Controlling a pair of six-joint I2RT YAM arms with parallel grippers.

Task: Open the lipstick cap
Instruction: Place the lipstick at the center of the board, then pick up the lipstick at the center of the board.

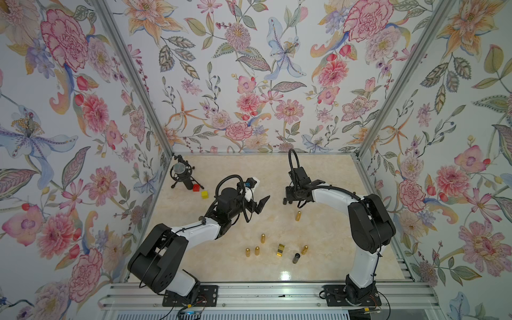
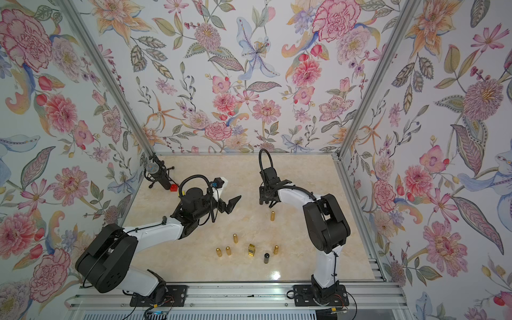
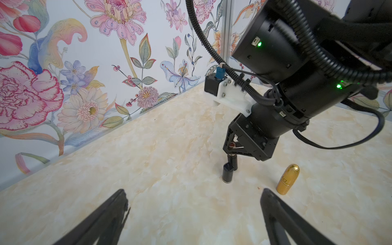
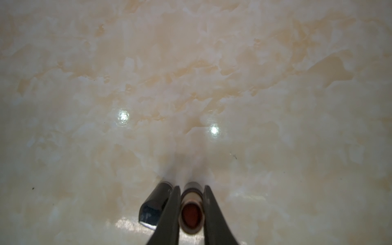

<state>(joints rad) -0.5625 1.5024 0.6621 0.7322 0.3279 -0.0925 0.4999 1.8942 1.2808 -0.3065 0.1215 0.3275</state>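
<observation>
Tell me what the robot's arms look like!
The left arm and right arm have smooth white tubes and chunky black joints. Ribbed black cables loop over them. The right arm shows small green lights. The left gripper and right gripper each have two thin, pointed black fingers.

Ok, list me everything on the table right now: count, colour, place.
gold bullet-shaped lipsticks: five, gold, four in the near cluster, one apart, farther back.
gold square lipstick case: one, gold, middle of the near cluster.
closed black cylindrical lipstick: one, black, near edge of that cluster.
open black lipstick tube: one, black with a red-brown stick, between the right gripper's fingers.
black lipstick cap: one, black, standing beside the open tube.
black microphone on a stand: one, black, far left corner.
red block: one, red, by the microphone's stand.
yellow block: one, yellow, next to the red block.
left gripper: one, black, open, empty.
right gripper: one, black, opening around the open tube.
</observation>
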